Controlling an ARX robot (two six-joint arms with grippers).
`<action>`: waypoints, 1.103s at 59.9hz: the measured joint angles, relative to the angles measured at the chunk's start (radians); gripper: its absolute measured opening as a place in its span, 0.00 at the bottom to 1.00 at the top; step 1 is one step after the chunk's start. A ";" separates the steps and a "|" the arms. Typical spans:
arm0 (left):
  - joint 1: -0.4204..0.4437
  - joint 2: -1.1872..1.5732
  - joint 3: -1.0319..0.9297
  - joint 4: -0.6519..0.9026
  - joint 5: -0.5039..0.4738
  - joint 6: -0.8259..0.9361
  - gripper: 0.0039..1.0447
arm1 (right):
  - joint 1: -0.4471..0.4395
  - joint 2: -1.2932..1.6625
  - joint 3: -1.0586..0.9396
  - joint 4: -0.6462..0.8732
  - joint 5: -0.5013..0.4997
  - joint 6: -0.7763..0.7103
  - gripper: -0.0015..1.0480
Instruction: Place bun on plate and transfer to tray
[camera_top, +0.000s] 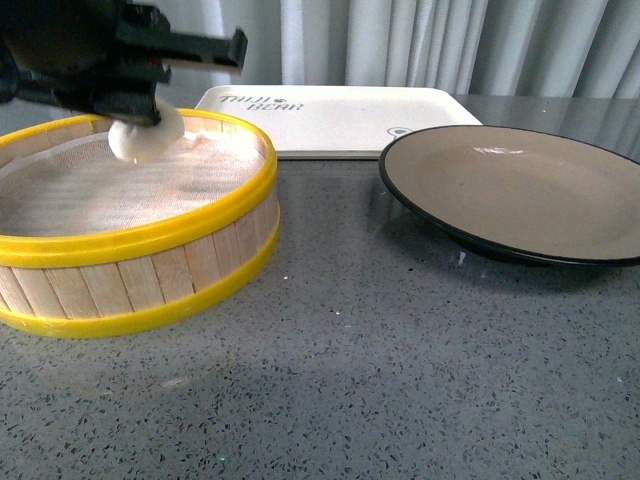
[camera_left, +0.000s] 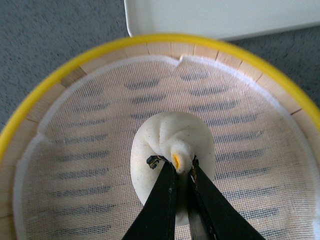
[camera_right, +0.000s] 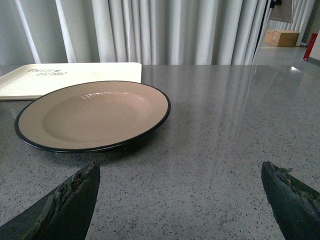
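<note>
My left gripper (camera_top: 135, 115) is shut on the white pleated bun (camera_top: 147, 135) and holds it just above the back of the yellow-rimmed steamer basket (camera_top: 150, 235). In the left wrist view the fingers (camera_left: 165, 200) pinch the bun's twisted top (camera_left: 172, 145) over the basket's white mesh liner. The tan plate with black rim (camera_top: 520, 190) sits empty at the right. The cream tray with dark lettering (camera_top: 330, 115) lies behind. My right gripper (camera_right: 180, 175) is open and empty, low over the table before the plate (camera_right: 95, 115); it is out of the front view.
The grey speckled tabletop (camera_top: 380, 360) stretches in front of basket and plate. Grey curtains (camera_top: 450, 45) hang behind the table. The tray's corner also shows in the right wrist view (camera_right: 70, 75), behind the plate.
</note>
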 joint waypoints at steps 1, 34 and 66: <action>-0.001 -0.001 0.014 -0.005 0.000 0.001 0.03 | 0.000 0.000 0.000 0.000 0.000 0.000 0.92; -0.297 0.161 0.467 -0.003 0.129 0.052 0.03 | 0.000 0.000 0.000 0.000 0.000 0.000 0.92; -0.412 0.336 0.457 0.051 0.125 0.075 0.03 | 0.000 0.000 0.000 0.000 0.000 0.000 0.92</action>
